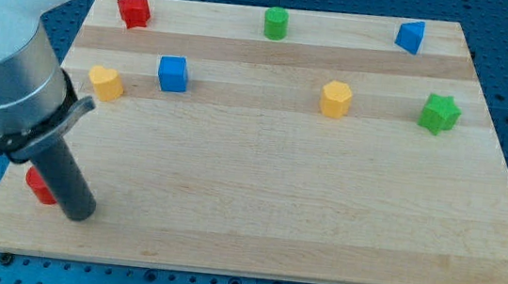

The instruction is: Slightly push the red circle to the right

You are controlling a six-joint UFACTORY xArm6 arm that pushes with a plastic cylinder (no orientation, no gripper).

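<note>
The red circle (38, 186) sits near the board's bottom left corner, partly hidden behind my dark rod. My tip (79, 214) rests on the board just to the right of and slightly below that red block, touching or nearly touching it. A second red block, star-like in shape (133, 10), lies at the top left.
Other blocks on the wooden board (278, 182): a yellow heart-like block (105, 82), blue cube (173, 73), green cylinder (276, 22), blue triangular block (411, 36), yellow hexagon (336, 100), green star (440, 113). The arm's bulky grey and white body (11, 69) covers the left edge.
</note>
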